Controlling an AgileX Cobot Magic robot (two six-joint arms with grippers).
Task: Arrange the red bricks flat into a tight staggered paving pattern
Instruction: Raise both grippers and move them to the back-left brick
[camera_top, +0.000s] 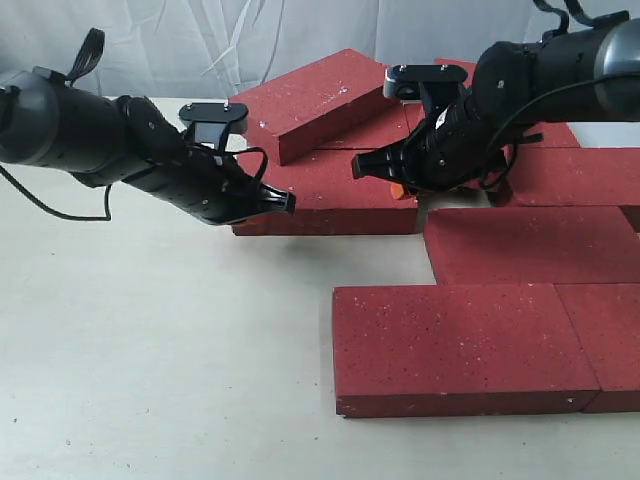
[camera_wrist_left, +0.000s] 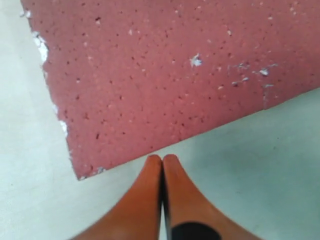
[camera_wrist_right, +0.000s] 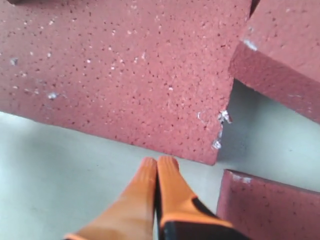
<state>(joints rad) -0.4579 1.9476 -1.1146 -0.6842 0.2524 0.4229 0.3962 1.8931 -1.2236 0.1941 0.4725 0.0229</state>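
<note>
left gripper (camera_wrist_left: 162, 161): jaws clenched on nothing, tips at the near edge of the centre brick (camera_top: 335, 192) | right gripper (camera_wrist_right: 158, 162): jaws clenched on nothing, near that brick's right corner | red bricks (camera_top: 460, 345): several flat and staggered at lower right of the bench (camera_top: 150, 350), others piled at upper centre

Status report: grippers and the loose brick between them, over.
Left gripper shut, empty, at edge of loose brick. Right gripper shut, empty, near its corner. Tilted brick behind overlaps it.
</note>
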